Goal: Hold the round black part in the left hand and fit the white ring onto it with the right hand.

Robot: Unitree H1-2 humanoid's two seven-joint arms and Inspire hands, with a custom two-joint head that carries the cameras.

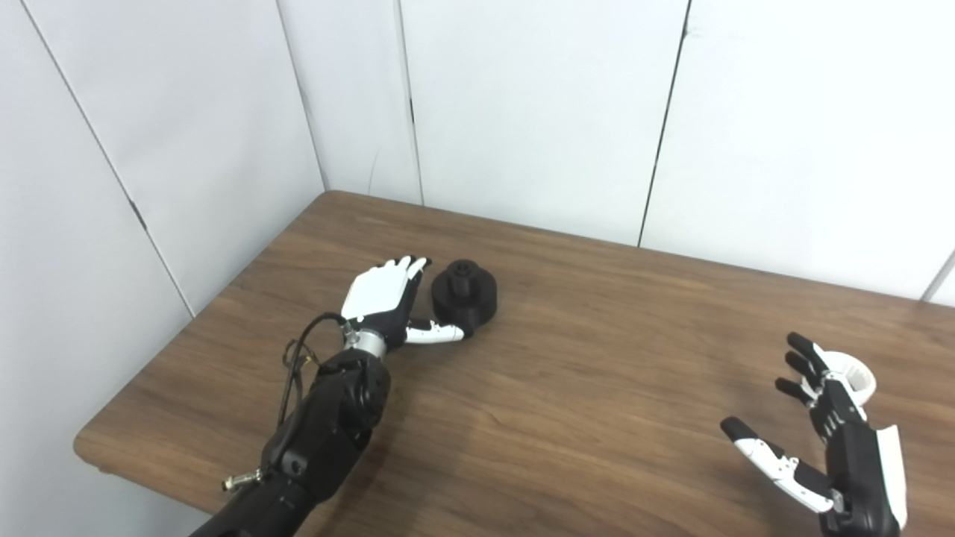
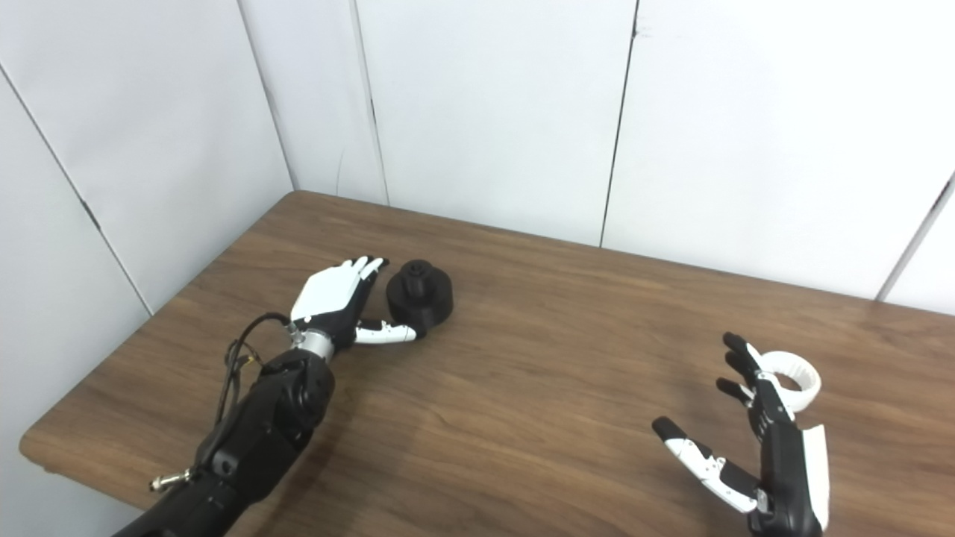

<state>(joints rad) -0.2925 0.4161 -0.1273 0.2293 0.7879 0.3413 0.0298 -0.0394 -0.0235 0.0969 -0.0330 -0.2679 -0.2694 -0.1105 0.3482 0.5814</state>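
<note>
Both hands we see spread wide, holding nothing: left hand (image 1: 384, 302) just beside the black part (image 1: 465, 293), right hand (image 2: 761, 440) near the white ring (image 2: 792, 379).

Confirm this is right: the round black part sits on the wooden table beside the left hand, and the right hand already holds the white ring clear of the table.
Not quite. In the right eye view the white ring lies on the wooden table behind the open right hand, not held. The round black part does sit beside the left hand.

Left hand (image 1: 384, 294), right hand (image 1: 835, 440): white shells, black fingers. Left forearm (image 1: 324, 425): black casing, silver wrist collar, looped black cable.
</note>
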